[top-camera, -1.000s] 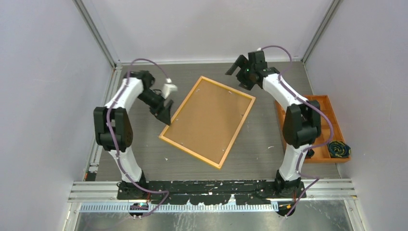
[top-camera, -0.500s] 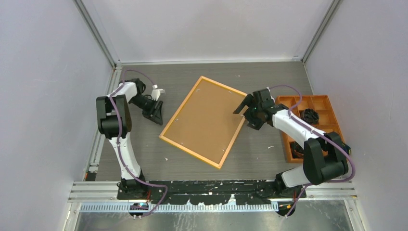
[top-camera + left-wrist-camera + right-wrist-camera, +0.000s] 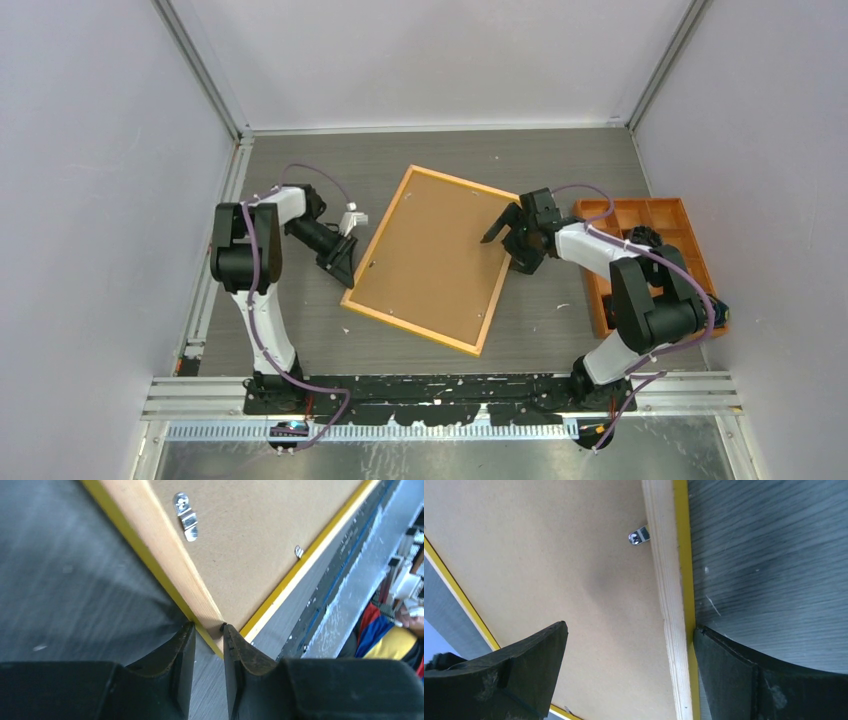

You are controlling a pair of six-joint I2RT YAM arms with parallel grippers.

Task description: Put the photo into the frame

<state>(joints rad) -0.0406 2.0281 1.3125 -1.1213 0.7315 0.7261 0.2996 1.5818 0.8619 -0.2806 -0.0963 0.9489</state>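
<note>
Tan-backed frame [image 3: 432, 262] is lying face-down; you're pinching its left corner with left gripper [image 3: 207, 627], right gripper [image 3: 630, 627] standing spread; photo isn't showing.

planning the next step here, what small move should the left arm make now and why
Probably squeeze the left gripper fully onto the frame: its jaws flank one corner closely, though a firm grip isn't clear. The right gripper stands wide open astride the right-hand rail, so nothing clearly holds the frame yet.
</note>
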